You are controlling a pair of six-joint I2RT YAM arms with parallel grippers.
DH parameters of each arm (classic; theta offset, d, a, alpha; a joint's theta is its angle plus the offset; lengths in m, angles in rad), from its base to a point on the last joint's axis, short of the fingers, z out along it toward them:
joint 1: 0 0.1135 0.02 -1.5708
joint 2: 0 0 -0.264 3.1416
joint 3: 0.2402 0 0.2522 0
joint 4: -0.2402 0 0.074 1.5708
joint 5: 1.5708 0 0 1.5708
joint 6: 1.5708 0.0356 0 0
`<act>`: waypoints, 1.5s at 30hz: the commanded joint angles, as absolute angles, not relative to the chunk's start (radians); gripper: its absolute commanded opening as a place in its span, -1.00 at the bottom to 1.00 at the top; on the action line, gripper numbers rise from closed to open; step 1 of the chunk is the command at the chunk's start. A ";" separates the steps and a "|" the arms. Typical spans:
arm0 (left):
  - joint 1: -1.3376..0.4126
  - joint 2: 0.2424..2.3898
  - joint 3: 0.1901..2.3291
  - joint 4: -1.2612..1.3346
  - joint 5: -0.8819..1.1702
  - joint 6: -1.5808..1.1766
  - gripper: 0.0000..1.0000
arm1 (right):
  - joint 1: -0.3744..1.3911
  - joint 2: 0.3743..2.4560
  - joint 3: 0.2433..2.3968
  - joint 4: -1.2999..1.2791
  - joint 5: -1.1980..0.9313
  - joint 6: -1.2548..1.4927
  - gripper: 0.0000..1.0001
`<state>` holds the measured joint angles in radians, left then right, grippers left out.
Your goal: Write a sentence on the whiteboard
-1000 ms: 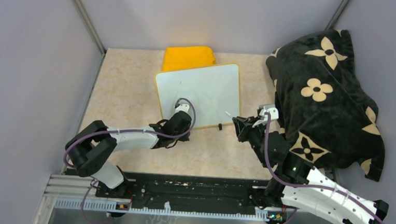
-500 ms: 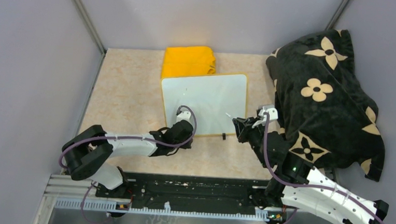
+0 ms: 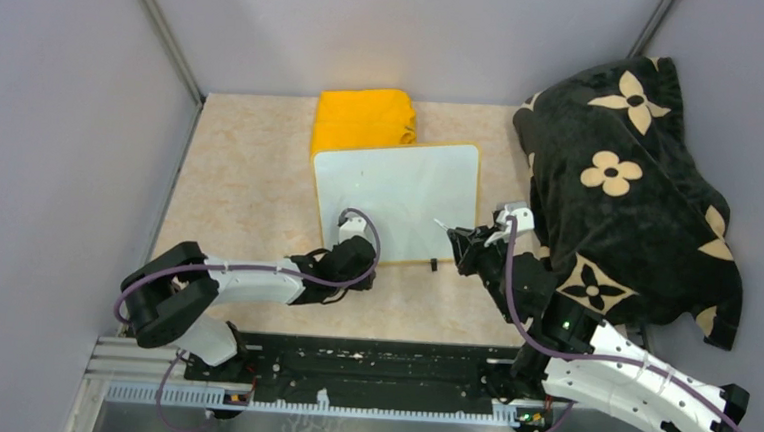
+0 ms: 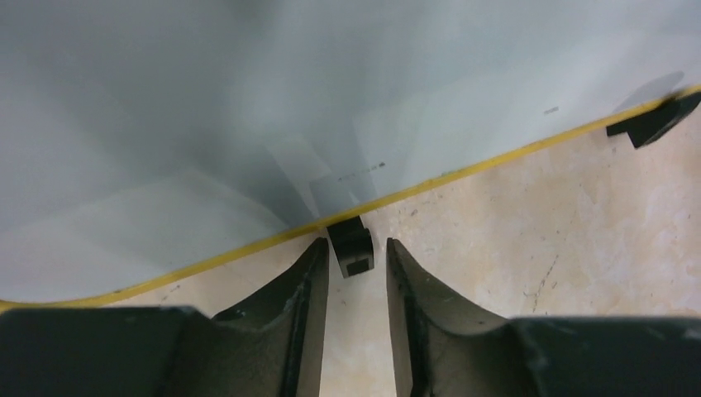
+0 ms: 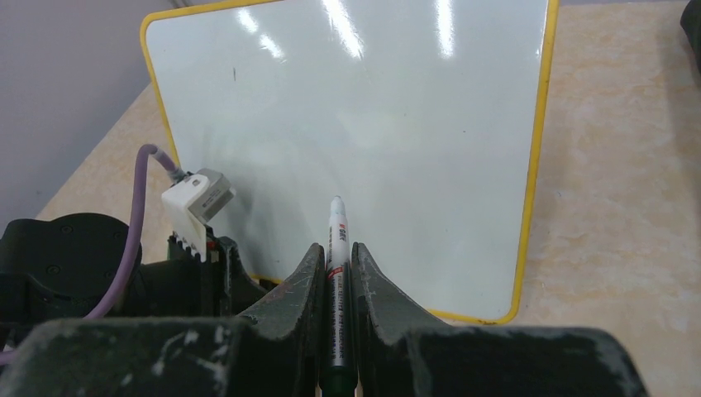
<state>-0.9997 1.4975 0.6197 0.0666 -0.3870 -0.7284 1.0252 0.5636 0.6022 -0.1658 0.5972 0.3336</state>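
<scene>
Left wrist: left fingers [image 4: 310,285] narrow, straddling a black clip [image 4: 350,240] on the whiteboard's [image 4: 248,99] near yellow rim. Right fingers [image 5: 302,285] clamp a marker [image 5: 337,236], tip toward the board. Whiteboard flat mid-desk [image 3: 250,178]; folded yellow cloth [image 3: 362,115] at its far edge.

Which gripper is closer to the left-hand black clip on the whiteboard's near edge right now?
Left. The left gripper has its fingers either side of that clip. The right gripper, shut on the marker, sits by the whiteboard near its right corner, past the other clip.
</scene>
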 commanded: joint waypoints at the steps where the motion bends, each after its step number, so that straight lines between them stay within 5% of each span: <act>1: -1.017 1.457 0.602 0.019 -0.350 -0.769 -0.17 | 1.031 0.557 0.631 -0.142 0.589 0.338 -1.00; 13: -1.016 1.044 0.553 -0.162 -0.375 -0.759 0.27 | 1.031 0.546 0.674 -0.118 0.518 0.321 -1.00; 23: -0.955 0.773 0.613 -0.137 -0.597 -0.321 0.77 | 1.030 0.599 0.718 -0.027 0.445 0.261 -1.00; 34: -0.312 0.929 0.741 -0.071 0.167 -0.406 0.84 | 1.032 0.648 0.738 -0.018 0.436 0.268 -1.00; 45: -0.156 0.946 0.716 0.131 0.158 -0.580 0.98 | 1.032 0.659 0.726 -0.008 0.396 0.259 -1.00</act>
